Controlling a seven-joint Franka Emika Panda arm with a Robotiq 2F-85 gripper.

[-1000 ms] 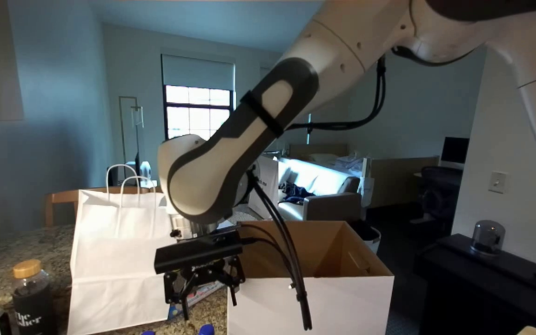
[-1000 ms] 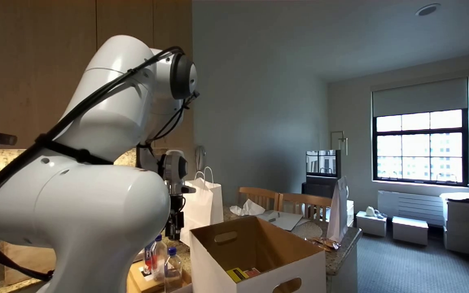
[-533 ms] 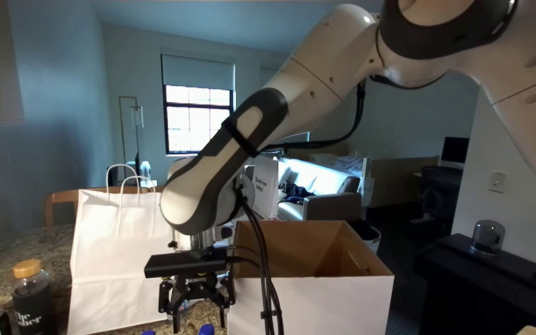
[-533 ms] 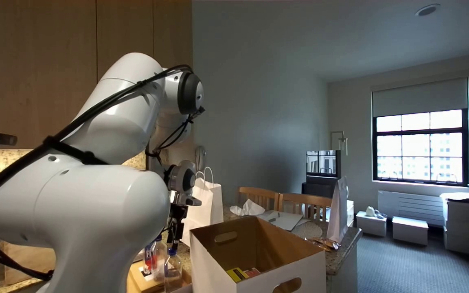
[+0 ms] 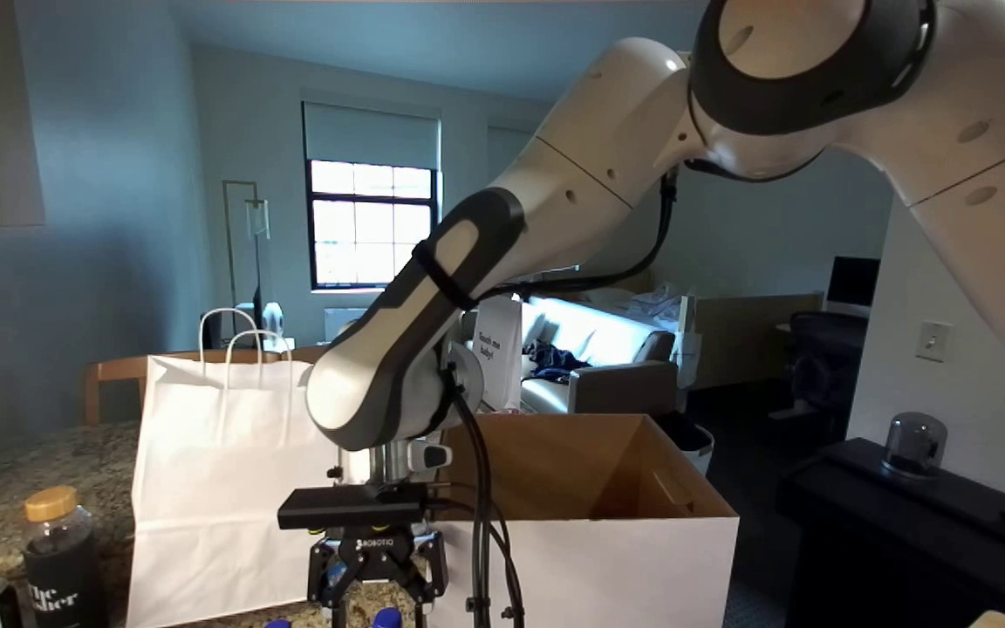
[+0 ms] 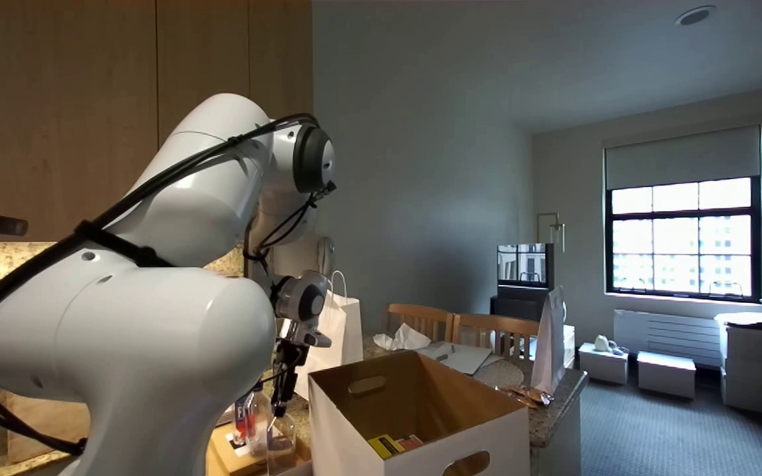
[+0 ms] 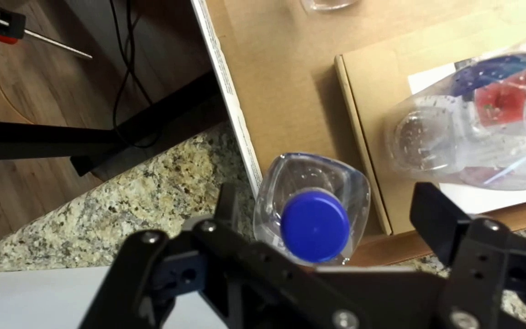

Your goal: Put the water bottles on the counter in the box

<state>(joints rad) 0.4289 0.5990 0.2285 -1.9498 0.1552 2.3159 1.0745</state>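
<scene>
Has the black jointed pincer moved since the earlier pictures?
Yes: the pincer moved downward relative to the white rectangular cardboard box in both exterior views.

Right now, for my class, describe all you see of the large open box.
The box looks like cardboard, white outside and brown inside. It stands open side up, with rounded handle cutouts in opposite walls. A yellow item and a reddish one lie inside. In an exterior view it appears right of the large white paper bag. Its base is out of frame; contact with the black cables is unclear.
</scene>
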